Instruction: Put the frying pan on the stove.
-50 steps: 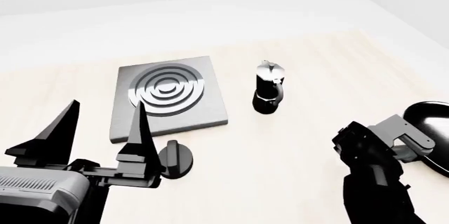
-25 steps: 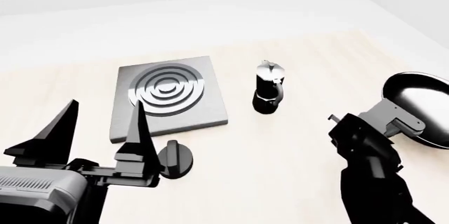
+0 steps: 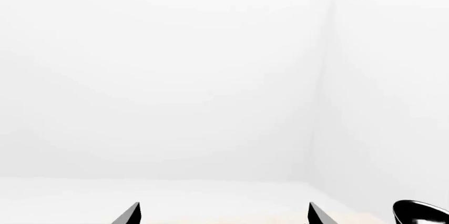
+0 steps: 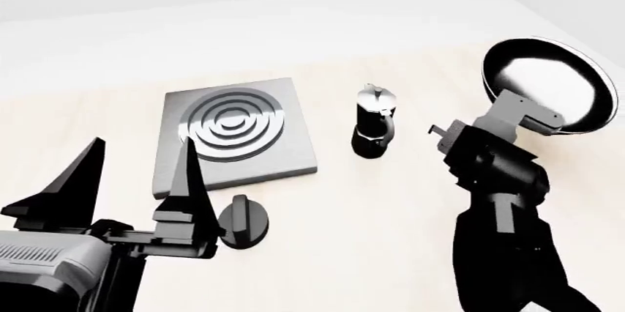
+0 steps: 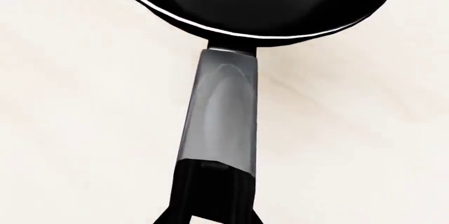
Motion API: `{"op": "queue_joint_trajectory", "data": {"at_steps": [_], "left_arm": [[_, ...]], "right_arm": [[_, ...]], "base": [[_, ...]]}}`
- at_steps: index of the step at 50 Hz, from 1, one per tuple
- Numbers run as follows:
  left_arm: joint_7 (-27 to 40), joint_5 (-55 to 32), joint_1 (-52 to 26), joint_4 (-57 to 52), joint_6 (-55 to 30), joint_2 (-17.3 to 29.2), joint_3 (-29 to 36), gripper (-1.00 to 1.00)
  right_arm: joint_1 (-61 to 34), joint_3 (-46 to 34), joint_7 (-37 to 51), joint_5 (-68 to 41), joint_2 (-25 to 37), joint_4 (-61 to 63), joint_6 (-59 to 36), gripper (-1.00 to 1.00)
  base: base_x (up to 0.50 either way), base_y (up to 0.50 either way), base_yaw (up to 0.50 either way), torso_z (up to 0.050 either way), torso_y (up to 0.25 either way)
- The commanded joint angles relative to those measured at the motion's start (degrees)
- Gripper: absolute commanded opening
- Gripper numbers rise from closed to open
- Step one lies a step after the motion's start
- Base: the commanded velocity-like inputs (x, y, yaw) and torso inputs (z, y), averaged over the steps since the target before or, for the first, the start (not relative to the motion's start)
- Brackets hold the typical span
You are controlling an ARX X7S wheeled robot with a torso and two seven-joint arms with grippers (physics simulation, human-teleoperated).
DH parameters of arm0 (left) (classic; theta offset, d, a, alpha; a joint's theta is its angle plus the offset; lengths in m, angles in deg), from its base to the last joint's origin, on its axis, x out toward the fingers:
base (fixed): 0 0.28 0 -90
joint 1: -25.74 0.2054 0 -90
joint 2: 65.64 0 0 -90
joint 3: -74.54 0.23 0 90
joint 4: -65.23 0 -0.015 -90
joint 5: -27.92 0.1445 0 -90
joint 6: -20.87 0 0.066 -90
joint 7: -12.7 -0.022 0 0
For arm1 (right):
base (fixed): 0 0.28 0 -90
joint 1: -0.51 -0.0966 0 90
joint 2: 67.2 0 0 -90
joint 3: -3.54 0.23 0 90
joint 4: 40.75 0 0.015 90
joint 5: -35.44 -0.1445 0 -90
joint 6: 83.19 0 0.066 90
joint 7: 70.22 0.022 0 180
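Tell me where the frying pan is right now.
In the head view the frying pan is at far right, raised off the table in the right pincer, right of the moka pot.

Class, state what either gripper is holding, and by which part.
The right gripper holds the glossy black round frying pan by its long handle; the left gripper holds nothing.

Pale light-wood tabletop [image 4: 391,202] spreads under bright, even light; plain white walls [image 3: 175,77] meet, seemingly, at a faint corner.
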Motion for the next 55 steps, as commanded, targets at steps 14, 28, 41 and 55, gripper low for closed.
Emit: {"op": "queue_joint_trajectory", "data": {"at_steps": [14,28,41,55], "left_arm": [[0.6,-0.4,0.2,-1.0,0.2,0.6,-0.5,1.00],[0.8,-0.9,0.2,-1.4,0.6,1.1,-1.1,1.00],[0.8,-0.9,0.4,-1.5,0.9,1.2,-1.1,1.00],[1.1,-2.2,0.7,-2.2,1.9,2.0,-2.1,1.00]], "right_arm": [[-6.0,-10.5,-6.5,-0.9,-3.4,22.5,-22.0,-1.00],[-10.7,-21.6,-9.8,-11.1,-4.0,23.7,-28.2,-1.00],[-11.6,-30.5,-7.1,-25.0,-4.1,23.7,-28.8,-1.00],[-11.4,-44.2,-13.0,-36.1,-4.0,27.5,-30.1,-1.00]], "base": [[0.00,0.00,0.00,0.000,0.001],[0.00,0.00,0.00,0.001,0.001],[0.00,0.00,0.00,0.000,0.002],[0.00,0.00,0.00,0.000,0.001]]}}
